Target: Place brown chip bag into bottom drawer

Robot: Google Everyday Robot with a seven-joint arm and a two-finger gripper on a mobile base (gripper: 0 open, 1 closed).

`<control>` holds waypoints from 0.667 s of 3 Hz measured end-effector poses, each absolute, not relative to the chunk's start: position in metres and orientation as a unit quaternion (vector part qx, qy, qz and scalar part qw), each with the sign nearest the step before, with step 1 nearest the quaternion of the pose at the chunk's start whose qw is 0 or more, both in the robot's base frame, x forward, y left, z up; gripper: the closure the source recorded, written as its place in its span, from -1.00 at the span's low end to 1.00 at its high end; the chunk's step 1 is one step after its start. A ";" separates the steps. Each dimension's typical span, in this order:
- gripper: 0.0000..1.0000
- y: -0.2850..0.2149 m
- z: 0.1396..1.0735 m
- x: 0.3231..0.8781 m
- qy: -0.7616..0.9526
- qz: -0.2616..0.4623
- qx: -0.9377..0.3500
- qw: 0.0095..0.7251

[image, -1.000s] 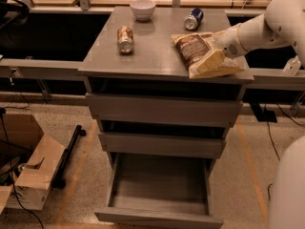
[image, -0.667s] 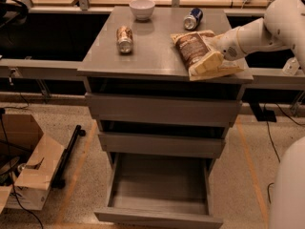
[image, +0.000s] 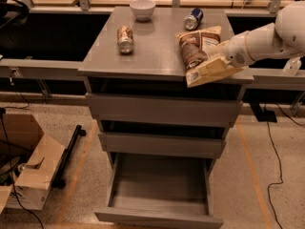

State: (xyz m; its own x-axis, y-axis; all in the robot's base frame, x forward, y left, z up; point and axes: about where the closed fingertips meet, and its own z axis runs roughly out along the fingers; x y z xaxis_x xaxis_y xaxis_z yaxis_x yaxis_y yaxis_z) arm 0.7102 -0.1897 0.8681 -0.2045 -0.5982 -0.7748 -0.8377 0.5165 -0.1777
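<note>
The brown chip bag [image: 196, 51] lies on the grey cabinet top near its right front corner. Its dark brown part faces up and its cream-yellow end [image: 209, 73] overhangs the front edge. My gripper [image: 218, 64] reaches in from the right and is closing on the bag's cream-yellow end. The white arm [image: 267, 37] stretches off to the right edge. The bottom drawer [image: 159, 187] is pulled out and open below. Its tray holds nothing that I can see.
A white bowl [image: 143, 8] stands at the back of the top. A brown can [image: 125, 38] lies at the left and a blue can [image: 193, 19] at the back right. The two upper drawers [image: 162, 109] are closed. A cardboard box [image: 28, 175] sits on the floor at the left. Cables run at the right.
The gripper has closed much of the way on the bag's cream-yellow end and the bag has shifted a little at the front edge. The drawer stays open.
</note>
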 end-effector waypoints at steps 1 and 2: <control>0.71 -0.189 0.892 0.675 0.748 0.142 -0.468 0.448; 1.00 -0.183 0.908 0.644 0.738 0.150 -0.463 0.468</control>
